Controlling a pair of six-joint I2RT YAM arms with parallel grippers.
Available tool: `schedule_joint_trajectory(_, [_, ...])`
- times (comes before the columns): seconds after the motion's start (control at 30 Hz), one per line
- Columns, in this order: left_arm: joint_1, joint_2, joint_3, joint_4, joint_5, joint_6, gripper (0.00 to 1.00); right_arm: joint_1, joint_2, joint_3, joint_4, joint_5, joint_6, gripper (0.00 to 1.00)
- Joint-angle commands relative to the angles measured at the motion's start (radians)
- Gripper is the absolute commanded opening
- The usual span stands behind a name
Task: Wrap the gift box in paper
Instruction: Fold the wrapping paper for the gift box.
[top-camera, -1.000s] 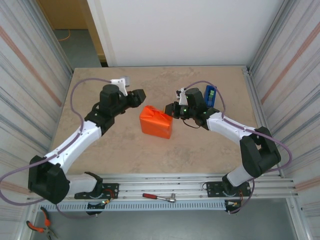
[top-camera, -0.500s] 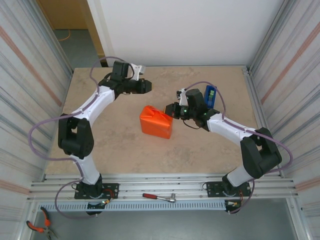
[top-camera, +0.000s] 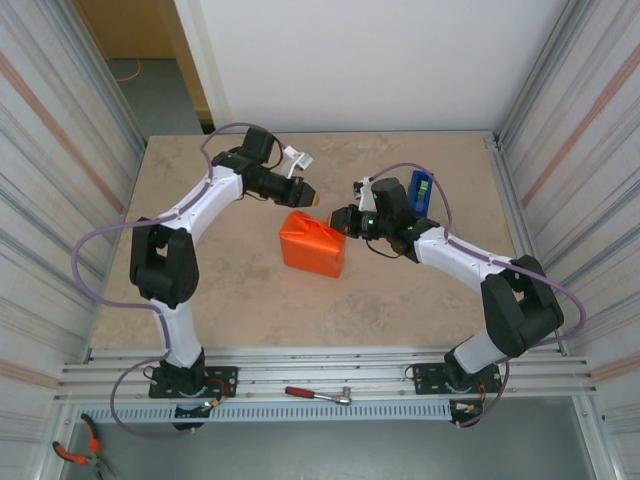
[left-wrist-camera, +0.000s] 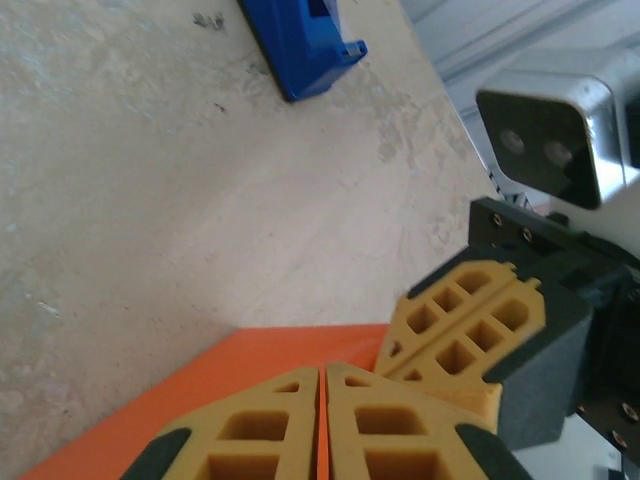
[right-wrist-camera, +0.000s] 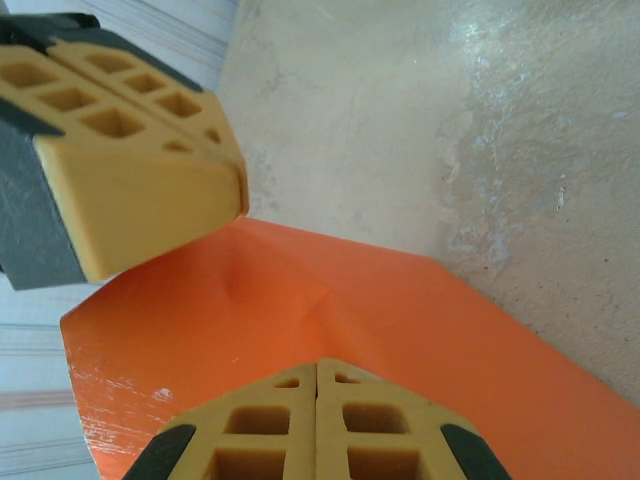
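Observation:
The paper (top-camera: 313, 243) is a bright orange sheet folded round a squarish shape in the middle of the table; the gift box is hidden under it. My left gripper (top-camera: 311, 198) reaches in from the far left, shut, with its tip just above the parcel's far edge. In the left wrist view the shut left gripper (left-wrist-camera: 322, 385) hangs over the paper (left-wrist-camera: 250, 365). My right gripper (top-camera: 338, 221) is shut at the parcel's far right corner. The right wrist view has the right gripper (right-wrist-camera: 316, 368) low over the creased paper (right-wrist-camera: 380, 300), nothing between its fingers.
A blue tape dispenser (top-camera: 421, 188) stands just behind the right gripper, also seen as the blue tape dispenser (left-wrist-camera: 300, 35) in the left wrist view. A ratchet tool (top-camera: 318, 395) lies on the front rail and pliers (top-camera: 78, 452) at the bottom left. Corrugated walls close both sides.
My left arm has swung from the parcel's left side round to its far side, and its gripper has closed. The right arm and the parcel have not moved.

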Motion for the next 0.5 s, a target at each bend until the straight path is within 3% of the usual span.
schedule_joint_trajectory(0.0, [0.003,-0.007,0.042,-0.106,0.079,0.094,0.09,0.022,0.030,-0.065,-0.211,0.019,-0.023,0.00])
schedule_joint_trajectory(0.47, [0.003,-0.016,0.043,-0.281,0.080,0.217,0.00,0.022,0.027,-0.061,-0.217,0.022,-0.023,0.00])
